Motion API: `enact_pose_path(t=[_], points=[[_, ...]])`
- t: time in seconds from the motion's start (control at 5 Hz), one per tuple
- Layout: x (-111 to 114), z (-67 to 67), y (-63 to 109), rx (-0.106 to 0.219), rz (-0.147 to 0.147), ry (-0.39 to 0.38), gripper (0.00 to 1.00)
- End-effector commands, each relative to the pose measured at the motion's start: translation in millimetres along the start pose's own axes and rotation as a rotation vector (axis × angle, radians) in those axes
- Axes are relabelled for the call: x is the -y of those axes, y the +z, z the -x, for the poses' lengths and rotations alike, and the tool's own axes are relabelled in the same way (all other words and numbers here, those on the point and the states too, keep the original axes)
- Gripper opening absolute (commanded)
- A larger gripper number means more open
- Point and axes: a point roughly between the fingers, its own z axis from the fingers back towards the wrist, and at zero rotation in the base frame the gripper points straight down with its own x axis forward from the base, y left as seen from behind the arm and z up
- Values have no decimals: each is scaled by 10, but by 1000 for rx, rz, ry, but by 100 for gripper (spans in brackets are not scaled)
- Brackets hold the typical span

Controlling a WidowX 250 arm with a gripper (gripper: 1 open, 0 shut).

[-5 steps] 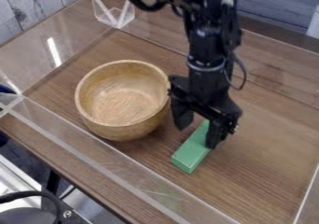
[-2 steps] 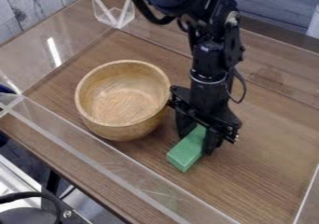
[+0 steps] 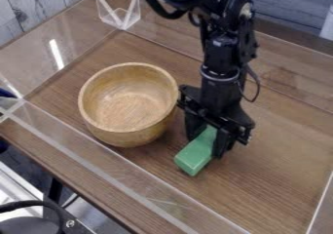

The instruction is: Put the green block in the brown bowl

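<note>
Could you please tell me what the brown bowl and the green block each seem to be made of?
The brown bowl looks like wood with a smooth, lightly glossy finish, judging by its warm tan color and thick rim. The green block might be painted wood or plastic; its even, plain green surface, without visible grain, leaves that open.

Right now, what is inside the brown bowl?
Nothing can be seen inside the brown bowl; its wooden bottom shows bare. Only a strip under the near rim is possibly covered from view.
</note>
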Motion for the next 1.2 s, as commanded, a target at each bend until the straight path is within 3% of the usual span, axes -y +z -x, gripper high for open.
enact_pose_path(t=[0.0,1.0], points=[[6,-152,287,93,0,1,0],[16,-229,222,87,4,-5,0]])
